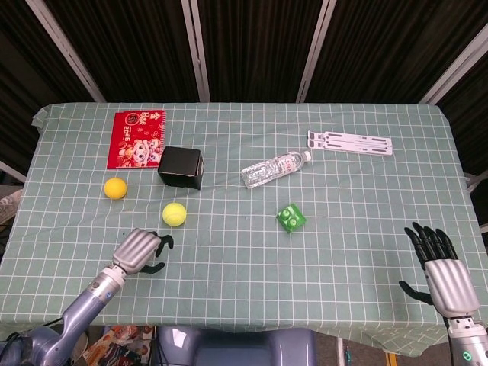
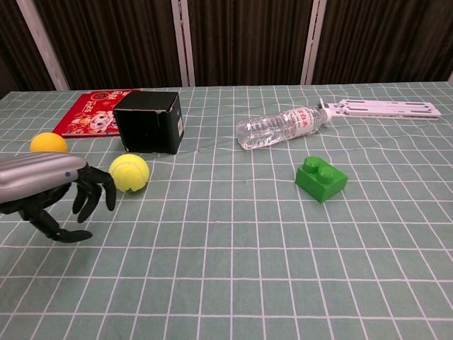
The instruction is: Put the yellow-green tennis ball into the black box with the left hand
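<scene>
The yellow-green tennis ball (image 1: 174,214) (image 2: 129,173) lies on the checked tablecloth, just in front of the black box (image 1: 181,167) (image 2: 149,122). My left hand (image 1: 140,250) (image 2: 53,191) hovers a short way in front and to the left of the ball, palm down, fingers apart and curved downward, holding nothing. It does not touch the ball. My right hand (image 1: 441,264) rests near the table's front right edge, fingers spread and empty; the chest view does not show it.
An orange ball (image 1: 115,188) (image 2: 48,143) lies left of the tennis ball, partly behind my left hand in the chest view. A red booklet (image 1: 136,139), a plastic bottle (image 1: 274,168), a green brick (image 1: 290,218) and a white folding stand (image 1: 350,142) lie further off.
</scene>
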You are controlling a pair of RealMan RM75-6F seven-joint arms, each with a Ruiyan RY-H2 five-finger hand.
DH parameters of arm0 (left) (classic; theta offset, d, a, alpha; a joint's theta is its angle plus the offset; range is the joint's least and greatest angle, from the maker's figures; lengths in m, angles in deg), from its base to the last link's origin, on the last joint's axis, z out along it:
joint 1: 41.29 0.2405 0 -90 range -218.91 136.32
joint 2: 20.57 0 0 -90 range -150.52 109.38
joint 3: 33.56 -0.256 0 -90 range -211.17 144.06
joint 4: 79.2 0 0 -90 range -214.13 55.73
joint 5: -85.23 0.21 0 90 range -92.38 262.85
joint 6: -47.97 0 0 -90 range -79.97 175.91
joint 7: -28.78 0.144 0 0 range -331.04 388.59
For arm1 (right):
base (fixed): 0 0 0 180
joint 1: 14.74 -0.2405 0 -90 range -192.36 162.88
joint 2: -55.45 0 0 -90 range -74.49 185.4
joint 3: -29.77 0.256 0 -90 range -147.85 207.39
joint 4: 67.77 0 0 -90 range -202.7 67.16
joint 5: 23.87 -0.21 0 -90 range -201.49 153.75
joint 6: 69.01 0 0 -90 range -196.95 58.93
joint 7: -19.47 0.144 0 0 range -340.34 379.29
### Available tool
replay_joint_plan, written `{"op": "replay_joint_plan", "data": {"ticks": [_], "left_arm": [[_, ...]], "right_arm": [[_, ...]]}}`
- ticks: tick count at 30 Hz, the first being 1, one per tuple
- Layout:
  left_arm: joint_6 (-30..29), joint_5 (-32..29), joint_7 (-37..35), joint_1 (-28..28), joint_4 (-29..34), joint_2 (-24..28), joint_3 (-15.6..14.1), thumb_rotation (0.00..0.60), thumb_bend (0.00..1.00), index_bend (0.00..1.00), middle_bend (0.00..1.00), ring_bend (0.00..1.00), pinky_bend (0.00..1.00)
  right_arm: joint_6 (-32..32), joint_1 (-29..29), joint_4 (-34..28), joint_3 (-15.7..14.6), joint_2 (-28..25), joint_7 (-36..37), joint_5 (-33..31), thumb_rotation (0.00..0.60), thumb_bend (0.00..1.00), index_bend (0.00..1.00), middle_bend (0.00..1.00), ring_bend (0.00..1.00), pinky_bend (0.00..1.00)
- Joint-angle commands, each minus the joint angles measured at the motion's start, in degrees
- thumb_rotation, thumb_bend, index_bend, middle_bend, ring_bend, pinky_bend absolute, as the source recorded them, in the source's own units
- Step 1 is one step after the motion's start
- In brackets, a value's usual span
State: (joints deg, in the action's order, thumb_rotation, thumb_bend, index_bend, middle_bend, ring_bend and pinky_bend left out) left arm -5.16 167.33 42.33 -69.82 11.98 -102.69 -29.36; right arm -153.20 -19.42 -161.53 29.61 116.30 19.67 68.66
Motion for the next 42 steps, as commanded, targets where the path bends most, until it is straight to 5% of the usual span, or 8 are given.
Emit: {"op": "replay_joint_plan", "data": {"ticks": [1,6,29,42], "left_arm": [[1.2,-1.9,1.9,-1.6,-1.4,-1.9,0.9,0.600,0.30,0.41,0.60,0.51,0.75],[2.8,-4.9,3.9,-3.4,-2.9,-4.0,1.3,0.600,0.38,0.42,0.60,0.51,0.75],[3.4,-10.8,6.1,-6.7,-8.4,-7.6,1.1,0.600,0.40,0.42,0.60,0.51,0.75],[4.3,-11.8,2.5,-9.2,-12.9,-10.5,2.8,0.598,0.39,0.35,0.49,0.48,0.70]], "right_arm": [[0.0,0.0,0.0,-0.1,-0.2,0.2,0.1,0.600,0.21,0.00,0.00,0.00,0.00],[0.0,0.1,0.1,-0.3,-0.4,0.6,0.3,0.600,0.21,0.00,0.00,0.00,0.00],[-0.4,0.2,0.5,0.3,-0.7,1.4,-0.6,0.600,0.21,0.00,0.00,0.00,0.00],[-0.4,0.3,0.4,0.3,-0.7,1.4,-0.8,0.600,0.21,0.00,0.00,0.00,0.00]]}}
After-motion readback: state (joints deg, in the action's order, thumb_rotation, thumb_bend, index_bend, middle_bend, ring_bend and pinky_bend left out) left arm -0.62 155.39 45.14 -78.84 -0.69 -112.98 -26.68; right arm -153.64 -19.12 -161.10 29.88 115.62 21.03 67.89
